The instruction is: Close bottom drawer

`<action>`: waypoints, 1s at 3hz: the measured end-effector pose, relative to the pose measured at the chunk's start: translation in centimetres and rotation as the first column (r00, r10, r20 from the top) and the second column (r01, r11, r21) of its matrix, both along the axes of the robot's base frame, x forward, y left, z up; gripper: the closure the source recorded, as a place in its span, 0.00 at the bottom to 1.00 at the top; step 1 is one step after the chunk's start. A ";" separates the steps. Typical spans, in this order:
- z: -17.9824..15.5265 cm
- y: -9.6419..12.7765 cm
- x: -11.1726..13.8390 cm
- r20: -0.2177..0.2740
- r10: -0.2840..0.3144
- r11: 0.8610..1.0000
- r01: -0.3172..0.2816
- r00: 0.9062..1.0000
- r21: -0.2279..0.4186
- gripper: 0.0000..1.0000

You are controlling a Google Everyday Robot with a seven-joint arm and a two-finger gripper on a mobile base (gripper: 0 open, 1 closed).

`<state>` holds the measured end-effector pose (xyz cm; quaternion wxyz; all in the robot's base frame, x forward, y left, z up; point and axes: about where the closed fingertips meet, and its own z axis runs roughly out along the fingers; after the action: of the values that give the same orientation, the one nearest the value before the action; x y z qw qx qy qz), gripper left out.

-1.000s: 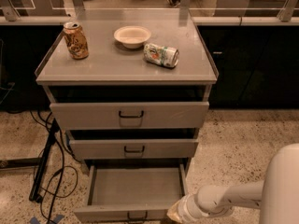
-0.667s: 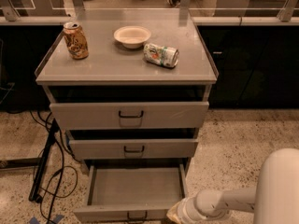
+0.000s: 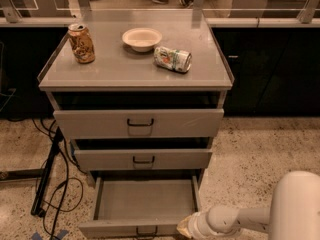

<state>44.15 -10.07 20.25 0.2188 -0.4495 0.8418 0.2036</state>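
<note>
The bottom drawer of the grey metal cabinet is pulled far out, and its inside is empty. Its narrow front panel with a small dark loop handle sits at the bottom edge of the camera view. My gripper is at the bottom, at the right end of the drawer's front panel, at the tip of the white arm that reaches in from the right. The middle drawer and top drawer are pushed in.
On the cabinet top stand an upright orange can, a white bowl and a can lying on its side. Black cables and a stand leg lie on the speckled floor to the left. Dark cabinets run behind.
The arm has shifted slightly, with the gripper staying at the right end of the bottom drawer's front. The drawer stays as far open as before.
</note>
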 end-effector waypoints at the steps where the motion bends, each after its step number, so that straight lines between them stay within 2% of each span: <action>1: -0.9 -0.1 -0.1 0.011 0.004 1.000 -0.004 1.000 -0.002 1.00; 2: -1.0 -0.1 -0.1 0.012 0.004 1.000 -0.004 1.000 -0.002 0.85; 3: -1.0 -0.1 -0.1 0.012 0.004 1.000 -0.004 1.000 -0.002 0.54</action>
<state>44.04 -10.14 19.29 0.2229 -0.4527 0.8397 0.2007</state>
